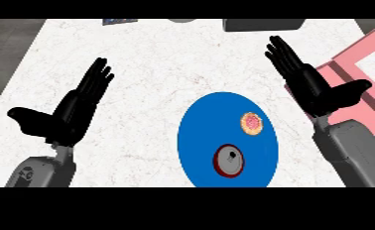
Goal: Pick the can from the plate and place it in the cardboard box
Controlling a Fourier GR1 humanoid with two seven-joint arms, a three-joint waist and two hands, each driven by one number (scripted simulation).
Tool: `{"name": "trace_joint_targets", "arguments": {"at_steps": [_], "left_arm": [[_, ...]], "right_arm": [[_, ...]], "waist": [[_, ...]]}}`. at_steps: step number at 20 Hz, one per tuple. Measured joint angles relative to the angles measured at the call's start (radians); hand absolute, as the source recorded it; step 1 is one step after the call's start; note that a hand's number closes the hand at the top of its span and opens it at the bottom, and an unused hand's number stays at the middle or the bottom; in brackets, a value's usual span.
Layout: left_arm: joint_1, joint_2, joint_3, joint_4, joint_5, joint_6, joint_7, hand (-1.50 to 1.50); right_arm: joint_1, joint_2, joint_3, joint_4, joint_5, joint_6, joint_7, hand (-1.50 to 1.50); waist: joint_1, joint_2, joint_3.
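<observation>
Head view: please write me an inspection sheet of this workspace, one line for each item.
Surface: white marbled counter.
Job's things: can upright on the blue plate, near its front edge; pink box at the right edge, partly out of view.
Clutter: small round pastry on the same plate, apart from the can; dark object, grey round thing and small blue item at the far edge, all cut off.
Hands: left hand open, left of the plate; right hand open, overlapping the box.
Cables: nothing seen.
Surroundings: grey area beyond the counter's left edge.
</observation>
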Motion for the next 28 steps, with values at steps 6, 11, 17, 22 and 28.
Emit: {"name": "trace_joint_targets", "arguments": {"at_steps": [6, 11, 17, 22, 28], "left_arm": [[0.027, 0.01, 0.063, -0.045, -0.037, 0.11, 0.048, 0.0], [0.039, -0.018, 0.08, -0.036, -0.046, 0.161, 0.067, 0.0], [0.072, -0.036, 0.084, -0.058, -0.053, 0.174, 0.083, 0.0], [0.052, -0.04, 0.09, -0.052, -0.054, 0.18, 0.101, 0.0], [0.048, -0.041, 0.093, -0.047, -0.063, 0.183, 0.113, 0.0]], "right_arm": [[0.084, -0.054, -0.15, -0.006, -0.091, -0.004, -0.01, 1.5], [0.158, -0.138, -0.123, 0.056, 0.11, -0.088, -0.076, -1.5], [0.221, -0.19, -0.115, -0.015, 0.229, -0.07, -0.216, -1.5], [0.188, -0.354, -0.055, -0.122, 0.311, 0.058, -0.112, -1.5], [0.131, -0.498, 0.006, -0.298, 0.281, 0.269, 0.126, -1.5]], "waist": [[-0.002, 0.0, -0.031], [0.001, 0.003, -0.04], [0.001, 0.002, -0.041], [-0.001, -0.001, -0.044], [0.0, -0.001, -0.044]]}}
